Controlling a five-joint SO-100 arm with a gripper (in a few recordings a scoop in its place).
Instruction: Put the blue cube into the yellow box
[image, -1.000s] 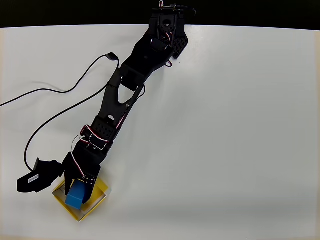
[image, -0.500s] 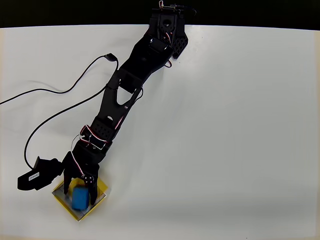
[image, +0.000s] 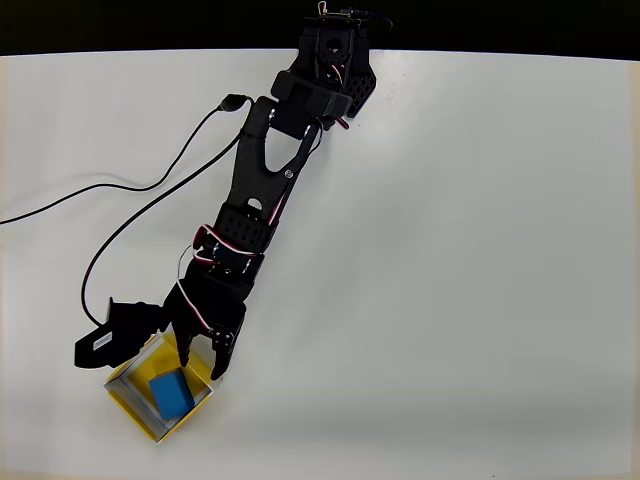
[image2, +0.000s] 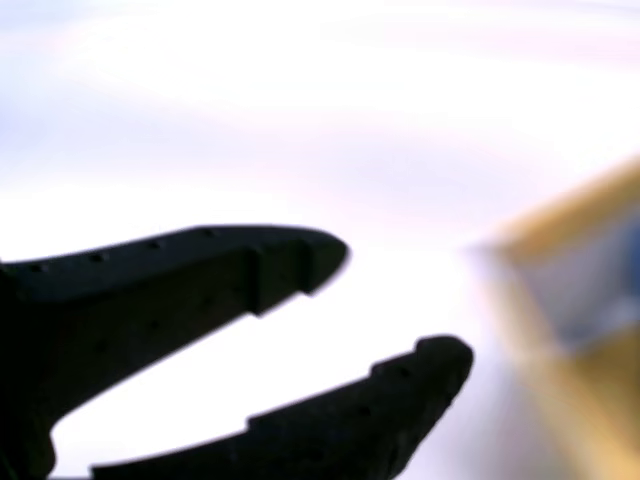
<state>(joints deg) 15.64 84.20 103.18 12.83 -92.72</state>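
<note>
Since the blue cube (image: 171, 392) already lies flat on the floor of the yellow box (image: 134, 412), a little askew to its walls and free of any grip, the task reads as essentially done. Seen from overhead, the box sits on the white surface (image: 450, 260) toward seven o'clock of the picture, one corner pointing to six o'clock, and the cube fills much of its middle. By its look the cube is a small rigid block with plain matte faces, probably light and not fragile; it should neither deform nor slip much under a firm pinch. If it had to be taken up again, the best hold would be across two opposite side faces, coming straight down, though the low walls leave little room beside it.

Just off the box's rim toward one o'clock hang the jaws (image: 196, 354), spread apart and holding nothing, their tips over the near wall but clear of the cube. The wrist view confirms this: two dark fingers (image2: 200, 280) stand apart with bright surface between them, and a blurred yellow edge with a hint of blue lies at three to four o'clock. From the jaws the black arm (image: 255, 200) runs up toward its base at twelve o'clock, and a black cable (image: 150, 185) loops away toward nine o'clock.
</note>
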